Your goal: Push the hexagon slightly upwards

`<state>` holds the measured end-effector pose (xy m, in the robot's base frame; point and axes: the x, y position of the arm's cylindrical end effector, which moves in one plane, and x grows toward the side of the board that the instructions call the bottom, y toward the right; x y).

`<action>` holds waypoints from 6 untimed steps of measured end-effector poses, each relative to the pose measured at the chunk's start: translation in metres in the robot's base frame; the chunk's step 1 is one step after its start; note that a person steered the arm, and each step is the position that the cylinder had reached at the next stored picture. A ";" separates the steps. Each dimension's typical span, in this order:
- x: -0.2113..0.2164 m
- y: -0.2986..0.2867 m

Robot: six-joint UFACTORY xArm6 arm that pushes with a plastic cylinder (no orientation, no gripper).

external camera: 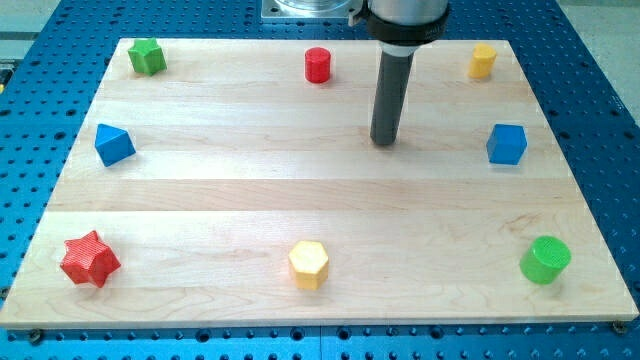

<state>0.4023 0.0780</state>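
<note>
The yellow hexagon (309, 264) lies near the view's bottom edge of the wooden board (320, 200), about in the middle. My tip (384, 142) rests on the board in the upper middle, well above and to the right of the hexagon, not touching any block. The nearest blocks to the tip are the red cylinder (318, 65) up and to the left and the blue cube (506, 144) to the right.
A green star (147, 57) sits at the top left, a yellow cylinder-like block (483, 61) at the top right, a blue triangular block (113, 144) at the left, a red star (90, 260) at the bottom left, a green cylinder (545, 260) at the bottom right.
</note>
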 end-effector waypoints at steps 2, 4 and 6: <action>0.072 -0.150; 0.160 -0.161; 0.187 -0.156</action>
<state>0.5891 -0.0781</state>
